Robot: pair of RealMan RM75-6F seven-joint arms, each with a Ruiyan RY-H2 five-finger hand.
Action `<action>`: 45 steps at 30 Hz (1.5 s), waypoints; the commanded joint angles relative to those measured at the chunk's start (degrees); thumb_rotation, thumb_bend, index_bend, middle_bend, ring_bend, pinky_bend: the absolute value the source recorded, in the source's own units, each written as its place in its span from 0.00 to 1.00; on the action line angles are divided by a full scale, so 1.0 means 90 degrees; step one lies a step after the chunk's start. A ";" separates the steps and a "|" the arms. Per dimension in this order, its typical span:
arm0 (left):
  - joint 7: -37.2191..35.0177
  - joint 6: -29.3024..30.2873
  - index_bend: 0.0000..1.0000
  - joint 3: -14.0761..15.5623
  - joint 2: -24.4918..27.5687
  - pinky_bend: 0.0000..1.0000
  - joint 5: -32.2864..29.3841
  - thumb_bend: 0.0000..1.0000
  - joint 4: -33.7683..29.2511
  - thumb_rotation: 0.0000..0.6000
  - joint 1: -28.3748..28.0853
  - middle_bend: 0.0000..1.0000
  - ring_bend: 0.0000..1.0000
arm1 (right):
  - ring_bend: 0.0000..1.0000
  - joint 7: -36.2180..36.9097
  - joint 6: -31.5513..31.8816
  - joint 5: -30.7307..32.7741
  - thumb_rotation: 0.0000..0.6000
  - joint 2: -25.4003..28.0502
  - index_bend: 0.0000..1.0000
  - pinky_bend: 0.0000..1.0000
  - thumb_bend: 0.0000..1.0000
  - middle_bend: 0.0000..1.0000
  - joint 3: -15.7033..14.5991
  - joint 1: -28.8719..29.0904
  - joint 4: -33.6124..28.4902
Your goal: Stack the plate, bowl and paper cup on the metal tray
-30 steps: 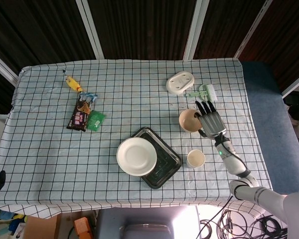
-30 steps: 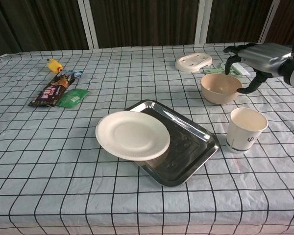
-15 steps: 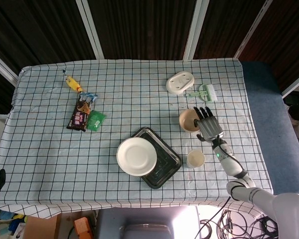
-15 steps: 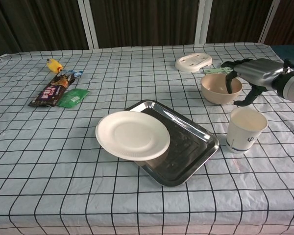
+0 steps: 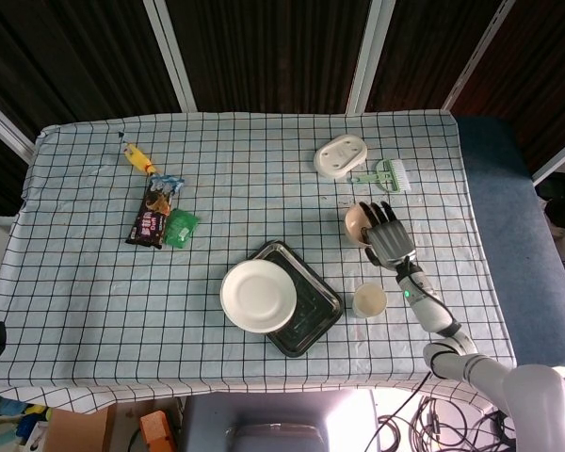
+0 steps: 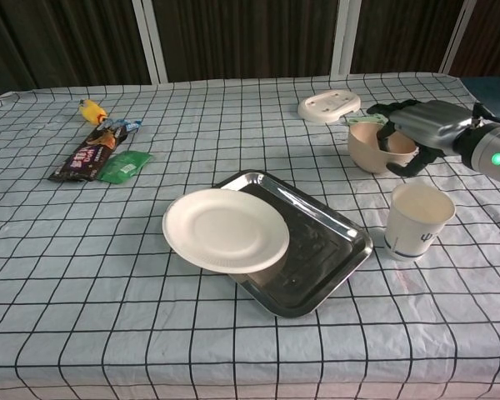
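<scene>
Beige bowl [image 5: 358,222] sits tilted at about two o'clock from the metal tray [image 5: 313,306], with the right hand [image 5: 386,235] gripping its rim, fingers curled over the edge. White plate [image 5: 257,296] rests on the tray's nine o'clock end, overhanging it. Just beside the tray at three o'clock the paper cup [image 5: 369,300] stands upright on the checked worktop [image 5: 254,188]. The left hand appears only at the left edge of the head view.
</scene>
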 commanded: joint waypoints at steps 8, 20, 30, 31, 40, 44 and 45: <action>-0.0199 0.0066 0.00 -0.0100 0.0010 0.00 -0.0046 0.37 0.0045 1.00 0.0075 0.00 0.00 | 0.00 -0.0457 0.1139 -0.0547 1.00 0.0399 0.64 0.00 0.47 0.01 0.0079 -0.0001 -0.1134; -0.0338 0.0101 0.00 -0.0153 0.0027 0.00 -0.0082 0.37 0.0085 1.00 0.0161 0.00 0.00 | 0.00 -0.1327 0.1132 -0.0785 1.00 -0.0027 0.63 0.00 0.47 0.01 0.0117 0.0394 -0.2735; -0.0463 0.0097 0.00 -0.0193 0.0076 0.00 -0.0120 0.37 0.0059 1.00 0.0222 0.00 0.00 | 0.00 -0.1614 0.0686 -0.0707 1.00 -0.1122 0.63 0.00 0.47 0.01 0.0066 0.0773 -0.2270; -0.0485 0.0102 0.00 -0.0197 0.0084 0.00 -0.0116 0.37 0.0050 1.00 0.0227 0.00 0.00 | 0.00 -0.1618 0.0694 -0.0740 1.00 -0.1182 0.63 0.00 0.47 0.01 0.0032 0.0779 -0.2226; -0.0479 0.0126 0.00 -0.0201 0.0114 0.00 -0.0079 0.37 0.0005 1.00 0.0245 0.00 0.00 | 0.00 -0.1805 0.0773 -0.0898 1.00 -0.1077 0.62 0.00 0.47 0.01 -0.0260 0.0619 -0.2355; -0.0441 0.0089 0.00 -0.0200 0.0110 0.00 -0.0078 0.37 -0.0021 1.00 0.0230 0.00 0.00 | 0.00 -0.1971 0.0728 -0.0896 1.00 -0.0958 0.62 0.00 0.47 0.01 -0.0370 0.0540 -0.2438; -0.0434 0.0085 0.00 -0.0200 0.0108 0.00 -0.0073 0.37 -0.0026 1.00 0.0226 0.00 0.00 | 0.00 -0.2022 0.0727 -0.0899 1.00 -0.0930 0.62 0.00 0.47 0.01 -0.0397 0.0517 -0.2461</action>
